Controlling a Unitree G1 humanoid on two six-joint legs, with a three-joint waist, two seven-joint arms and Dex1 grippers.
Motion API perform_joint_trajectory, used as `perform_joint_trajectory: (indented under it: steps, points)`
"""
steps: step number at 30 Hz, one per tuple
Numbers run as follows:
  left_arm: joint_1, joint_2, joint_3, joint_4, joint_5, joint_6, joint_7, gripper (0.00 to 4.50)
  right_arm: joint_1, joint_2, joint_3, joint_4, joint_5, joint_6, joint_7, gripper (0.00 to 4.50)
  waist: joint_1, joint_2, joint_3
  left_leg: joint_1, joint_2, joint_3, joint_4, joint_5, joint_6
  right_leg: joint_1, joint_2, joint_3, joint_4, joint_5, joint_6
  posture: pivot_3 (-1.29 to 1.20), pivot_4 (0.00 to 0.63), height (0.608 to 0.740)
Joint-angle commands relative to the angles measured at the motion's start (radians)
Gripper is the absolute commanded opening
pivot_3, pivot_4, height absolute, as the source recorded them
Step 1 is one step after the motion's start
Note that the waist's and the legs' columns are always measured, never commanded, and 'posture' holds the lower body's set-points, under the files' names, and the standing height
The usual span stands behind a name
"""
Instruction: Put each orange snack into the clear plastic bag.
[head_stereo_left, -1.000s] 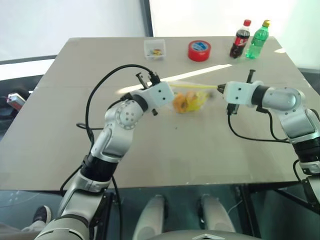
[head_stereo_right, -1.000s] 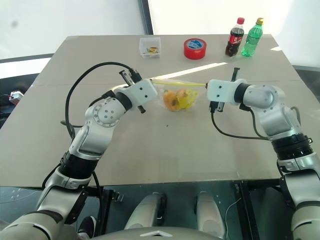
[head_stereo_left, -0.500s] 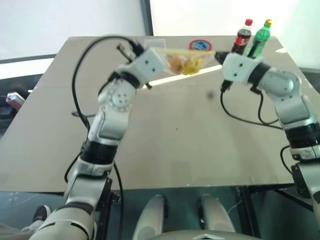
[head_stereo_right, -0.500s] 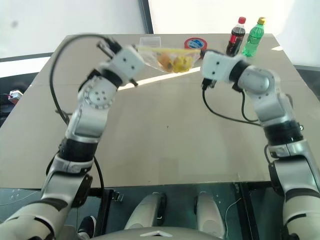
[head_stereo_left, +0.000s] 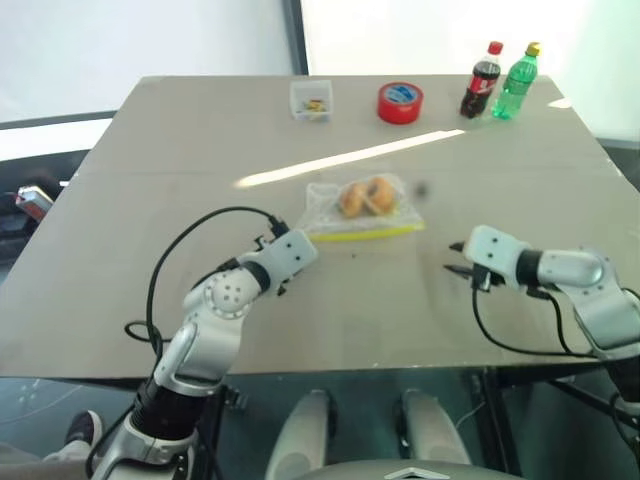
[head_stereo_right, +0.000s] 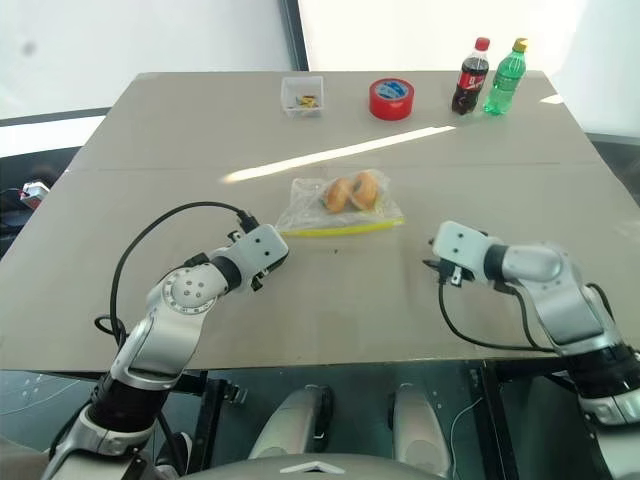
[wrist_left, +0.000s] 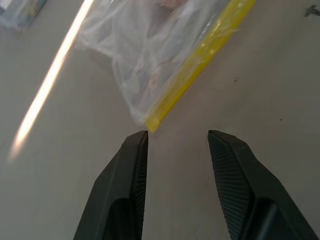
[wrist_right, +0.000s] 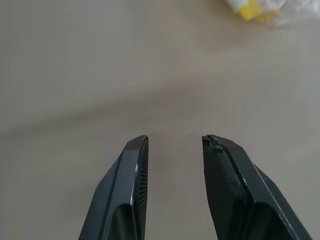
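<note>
The clear plastic bag (head_stereo_left: 362, 212) lies flat on the middle of the table, its yellow zip strip (wrist_left: 200, 70) along the near edge. Both orange snacks (head_stereo_left: 352, 199) (head_stereo_left: 380, 194) sit side by side inside it. My left gripper (wrist_left: 177, 134) is open and empty, low over the table just short of the bag's near-left corner. To the bag's near right, my right gripper (head_stereo_left: 457, 258) is also open and empty, apart from the bag, with bare tabletop between its fingers (wrist_right: 135, 165).
Along the far edge stand a small clear square box (head_stereo_left: 311, 100), a red tape roll (head_stereo_left: 400, 102), a cola bottle (head_stereo_left: 481, 80) and a green bottle (head_stereo_left: 515, 80). Cables loop from both wrists over the near table (head_stereo_left: 380, 320).
Both grippers held the bag's ends, raised it high, then let go. The bag now rests on the table, and both arms have dropped and pulled back toward the near edge, jaws opened.
</note>
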Motion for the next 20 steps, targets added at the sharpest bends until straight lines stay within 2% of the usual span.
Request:
perform_joint_trajectory:
  steps: [1, 3, 6, 8, 14, 20]
  points:
    - [0.058, -0.037, 0.215, -0.129, -0.208, 0.063, -0.073, 2.04, 0.037, -0.013, -0.155, 0.007, 0.131, 0.004, 0.035, 1.77, -0.002, 0.0, 0.0, 0.0, 0.001, 0.0, 0.0, 0.0, 0.0, 0.0, 0.0, 0.0, 0.0, 0.0, 0.0, 0.0, 0.15, 0.74]
    - [0.073, -0.047, 0.328, -0.18, -0.345, 0.12, -0.134, 2.04, 0.058, -0.026, -0.216, 0.024, 0.197, 0.004, 0.076, 1.77, -0.001, 0.0, 0.0, 0.0, 0.001, 0.0, 0.0, 0.0, 0.0, 0.0, 0.0, 0.0, 0.0, 0.0, 0.0, 0.0, 0.15, 0.74]
    - [0.11, 0.002, 0.442, -0.21, -0.492, 0.154, -0.218, 2.04, 0.083, -0.044, -0.306, 0.056, 0.285, -0.002, 0.135, 1.77, 0.002, 0.0, 0.0, 0.001, 0.001, 0.001, 0.001, 0.0, 0.0, 0.001, 0.0, -0.001, 0.0, 0.0, 0.0, 0.0, 0.15, 0.74]
    - [0.146, 0.05, 0.483, -0.207, -0.543, 0.144, -0.251, 2.04, 0.089, -0.058, -0.349, 0.077, 0.324, 0.002, 0.157, 1.77, 0.002, 0.0, 0.0, 0.001, 0.001, 0.002, 0.001, 0.0, 0.0, 0.002, 0.0, -0.001, -0.001, 0.0, 0.0, 0.0, 0.15, 0.74]
    - [0.194, 0.11, 0.526, -0.214, -0.645, 0.138, -0.232, 2.04, 0.097, -0.105, -0.388, 0.122, 0.364, 0.007, 0.202, 1.77, 0.004, 0.0, 0.0, 0.002, 0.002, 0.002, 0.001, 0.0, 0.0, 0.005, 0.0, -0.001, -0.004, 0.0, 0.0, 0.0, 0.15, 0.74]
    - [0.217, 0.146, 0.507, -0.231, -0.695, 0.152, -0.182, 2.04, 0.104, -0.116, -0.384, 0.111, 0.369, 0.013, 0.19, 1.77, 0.006, 0.0, 0.0, 0.002, 0.002, 0.002, 0.0, 0.0, 0.0, 0.005, 0.0, -0.001, -0.004, 0.0, 0.0, 0.0, 0.15, 0.74]
